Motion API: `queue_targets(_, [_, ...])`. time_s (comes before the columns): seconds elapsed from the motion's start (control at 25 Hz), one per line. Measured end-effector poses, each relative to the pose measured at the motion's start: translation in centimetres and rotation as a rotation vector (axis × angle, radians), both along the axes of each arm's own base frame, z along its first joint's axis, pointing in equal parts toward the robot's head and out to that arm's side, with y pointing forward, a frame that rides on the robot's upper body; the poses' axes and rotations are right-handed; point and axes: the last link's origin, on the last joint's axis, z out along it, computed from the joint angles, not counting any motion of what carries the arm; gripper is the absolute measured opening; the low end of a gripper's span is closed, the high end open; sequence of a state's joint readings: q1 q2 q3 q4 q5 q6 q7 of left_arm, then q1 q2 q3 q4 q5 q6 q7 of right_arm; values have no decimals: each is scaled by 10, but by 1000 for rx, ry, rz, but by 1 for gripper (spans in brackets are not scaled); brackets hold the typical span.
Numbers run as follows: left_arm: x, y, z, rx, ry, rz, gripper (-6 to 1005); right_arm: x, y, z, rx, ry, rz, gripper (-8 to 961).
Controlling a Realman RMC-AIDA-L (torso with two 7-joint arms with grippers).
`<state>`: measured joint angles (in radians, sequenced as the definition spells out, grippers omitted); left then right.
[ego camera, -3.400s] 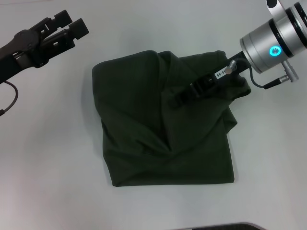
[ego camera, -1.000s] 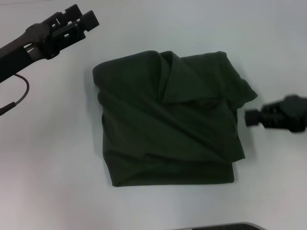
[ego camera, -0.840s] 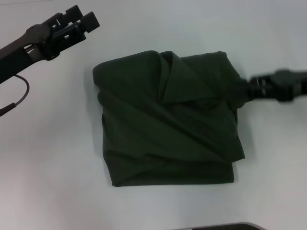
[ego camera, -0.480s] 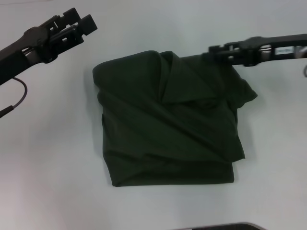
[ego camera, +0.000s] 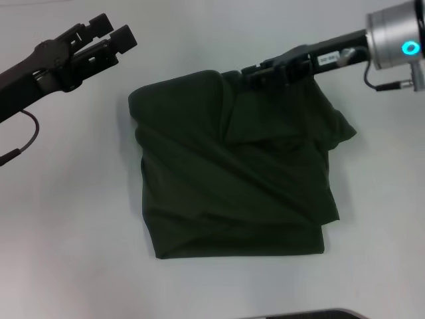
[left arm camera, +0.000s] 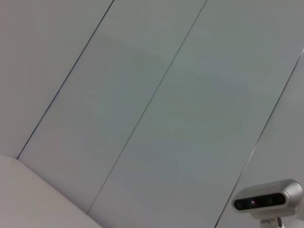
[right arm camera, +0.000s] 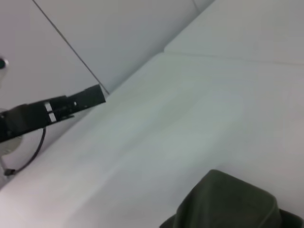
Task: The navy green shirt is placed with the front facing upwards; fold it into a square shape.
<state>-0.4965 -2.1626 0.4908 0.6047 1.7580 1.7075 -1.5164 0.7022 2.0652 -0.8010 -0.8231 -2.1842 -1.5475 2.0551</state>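
Right gripper (ego camera: 255,74): swung back over the far edge of the navy green shirt (ego camera: 232,173); jaws' state I cannot tell
Left gripper (ego camera: 109,36): parked far left; jaws apart
Meaning: square nearly done; tidying likely

Bare table (ego camera: 73,219) all round the shirt (ego camera: 226,179) — right hand (ego camera: 255,72) over its far edge.

Head view overhead; wrists face outward; right wrist, head share shirt (ego camera: 232,173).

Matt, soft, creased cloth of the navy green shirt (ego camera: 232,173) on a smooth matt white table (ego camera: 73,219)
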Motion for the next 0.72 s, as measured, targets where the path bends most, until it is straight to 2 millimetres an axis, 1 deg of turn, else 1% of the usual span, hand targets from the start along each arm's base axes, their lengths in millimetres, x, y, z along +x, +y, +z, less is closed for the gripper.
queue_targets(0.12, [0,0,-1,-3,1,-3,918,-12,9,0,-13,-84,-18,525])
queue_targets(0.36, [0,1,-1,-1,5,2,918,-43,19,15,-32,-243,-55,525])
queue_targets(0.44, [0,1,-1,2,4,2,918,-52,21,16,-47,-283,-71,525])
queue_targets(0.6, [-1,0,0,14,5,3,918,-64,22,7,-83,-359,-95,525])
queue_targets(0.72, [-2,-1,-1,22,6,2,918,-72,20,-6,-106,-421,-90,525])
